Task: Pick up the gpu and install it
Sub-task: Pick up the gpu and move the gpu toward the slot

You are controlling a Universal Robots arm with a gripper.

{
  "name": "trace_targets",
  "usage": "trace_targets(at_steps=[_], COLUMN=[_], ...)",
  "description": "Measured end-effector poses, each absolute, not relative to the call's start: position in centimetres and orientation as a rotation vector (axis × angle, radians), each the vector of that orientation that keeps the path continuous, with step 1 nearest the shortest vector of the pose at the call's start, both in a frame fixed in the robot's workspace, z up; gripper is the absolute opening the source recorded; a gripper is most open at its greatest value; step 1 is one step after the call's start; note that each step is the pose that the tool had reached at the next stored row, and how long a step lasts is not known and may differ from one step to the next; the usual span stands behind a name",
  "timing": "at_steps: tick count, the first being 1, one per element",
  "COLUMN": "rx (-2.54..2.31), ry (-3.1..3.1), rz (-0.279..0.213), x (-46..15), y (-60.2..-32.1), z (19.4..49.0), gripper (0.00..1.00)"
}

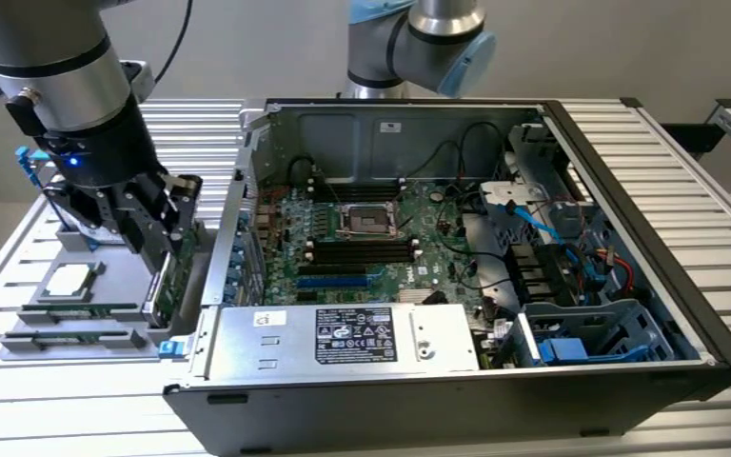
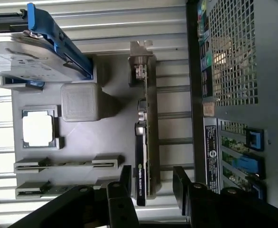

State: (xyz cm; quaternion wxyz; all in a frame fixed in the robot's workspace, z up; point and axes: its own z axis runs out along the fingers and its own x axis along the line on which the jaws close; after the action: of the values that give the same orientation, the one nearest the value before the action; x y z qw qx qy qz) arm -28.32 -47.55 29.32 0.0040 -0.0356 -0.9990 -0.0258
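The gpu (image 1: 167, 284) stands on its long edge in a slot of the grey parts tray (image 1: 114, 274), at the exterior view's left, just outside the computer case. In the wrist view the gpu (image 2: 147, 133) shows edge-on, with its silver bracket at the far end and its black face to one side. My gripper (image 1: 160, 238) is lowered over it and open. My gripper (image 2: 153, 184) has one black finger on each side of the card's near end, with a small gap on both sides.
The open computer case (image 1: 670, 276) lies on the slatted table, with the motherboard (image 1: 353, 238) and power supply (image 1: 340, 338) inside. The tray (image 2: 82, 142) also carries a CPU (image 2: 38, 129), memory sticks (image 2: 63, 165) and a blue-framed hard drive (image 2: 30, 57). The case's mesh back (image 2: 234, 52) is close beside the card.
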Motion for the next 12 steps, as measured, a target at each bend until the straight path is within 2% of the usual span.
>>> trace_targets(at_steps=[12], rx=[-0.111], ry=[-3.131], rz=[-0.072], x=[-28.3], y=[-46.7], z=[27.3], gripper=[0.48])
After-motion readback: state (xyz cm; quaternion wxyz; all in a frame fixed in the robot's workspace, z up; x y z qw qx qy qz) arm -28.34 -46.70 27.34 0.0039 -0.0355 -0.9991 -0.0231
